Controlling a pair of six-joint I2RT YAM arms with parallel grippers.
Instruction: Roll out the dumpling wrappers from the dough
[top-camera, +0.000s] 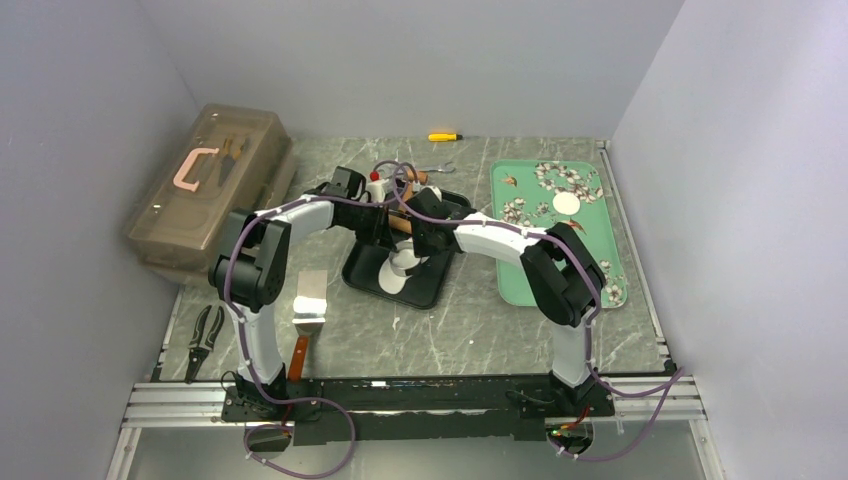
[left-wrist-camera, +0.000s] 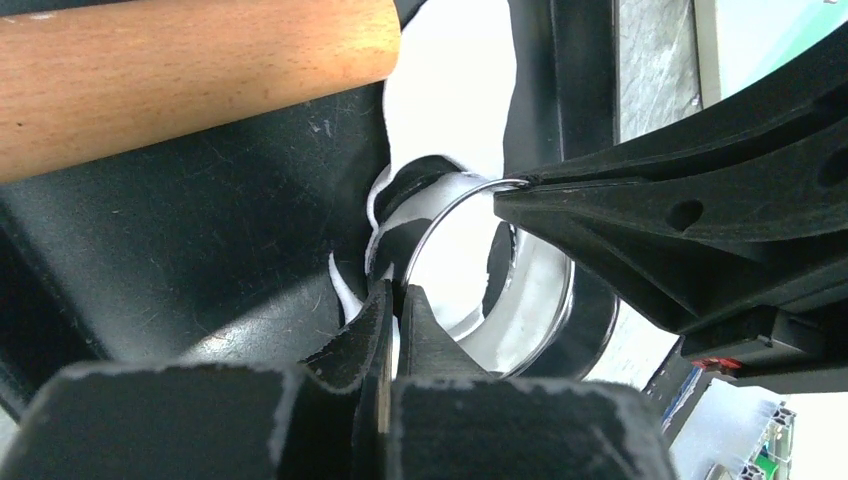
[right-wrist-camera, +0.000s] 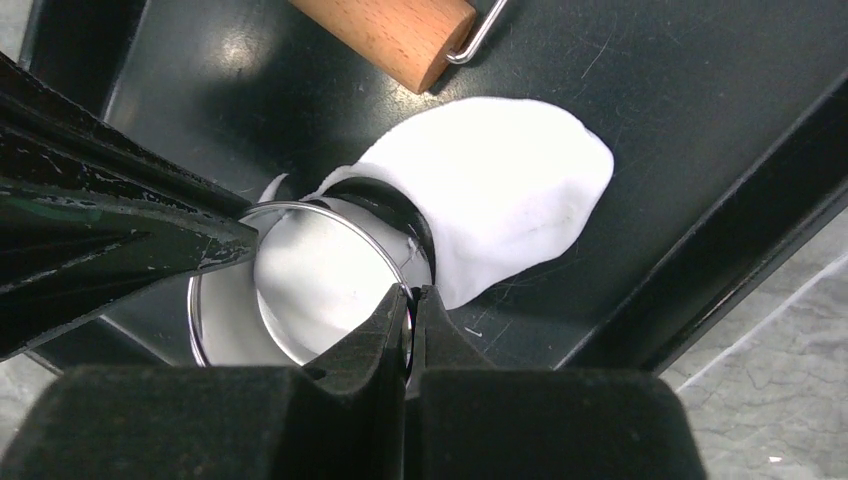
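Note:
The dough (right-wrist-camera: 510, 190) is a flat white sheet on the black tray (right-wrist-camera: 650, 120), with one edge cut into. The shiny metal ring cutter (right-wrist-camera: 300, 206) stands on the sheet with white dough inside it. My right gripper (right-wrist-camera: 408, 300) is shut on the ring's near rim. My left gripper (left-wrist-camera: 398, 300) is shut on the opposite rim of the ring (left-wrist-camera: 540, 290). In the top view both grippers meet over the tray (top-camera: 375, 275) with the ring showing between them. One round dumpling wrapper (top-camera: 566, 204) lies on the green tray (top-camera: 590, 270). The wooden roller (right-wrist-camera: 400, 30) lies on the black tray behind the dough.
A translucent brown toolbox (top-camera: 215, 185) stands at the back left. A metal scraper with a wooden handle (top-camera: 308, 310) and pliers (top-camera: 205, 335) lie left of the black tray. A yellow screwdriver (top-camera: 443, 136) and a wrench (top-camera: 435, 168) lie at the back.

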